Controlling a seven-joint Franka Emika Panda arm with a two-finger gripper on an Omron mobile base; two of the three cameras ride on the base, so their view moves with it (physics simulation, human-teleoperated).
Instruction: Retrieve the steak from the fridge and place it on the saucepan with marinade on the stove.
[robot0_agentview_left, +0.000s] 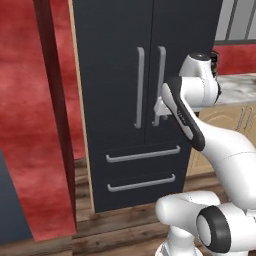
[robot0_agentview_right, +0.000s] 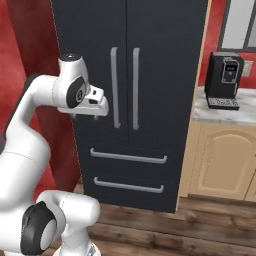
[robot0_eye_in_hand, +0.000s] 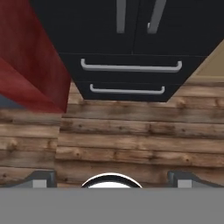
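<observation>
— Where's the steak?

— I can't see it. The fridge (robot0_agentview_right: 130, 100) stands shut straight ahead of me, both tall doors closed, so whatever sits inside is hidden.

— And the fridge itself?

— Charcoal-black, two grey bar handles (robot0_agentview_right: 125, 87) side by side down the middle, two drawers (robot0_eye_in_hand: 130, 76) below with their own long grey handles. Its top is cut off in both base views; from my hand camera only the handle ends and the drawers show above the plank floor (robot0_eye_in_hand: 131, 140).

— Your gripper?

— My gripper (robot0_eye_in_hand: 112, 179) is spread wide and holds nothing; just the two finger tips show, far apart, pointed down at the floor. In the left base view my forearm crosses in front of the right handle and hides part of it.

— What else is around?

— A red wall (robot0_agentview_left: 25, 110) to the fridge's left. To its right, a pale wood cabinet (robot0_agentview_right: 222, 160) under a marbled counter (robot0_agentview_right: 225, 115), with a black coffee machine (robot0_agentview_right: 225, 80) standing on it.
</observation>
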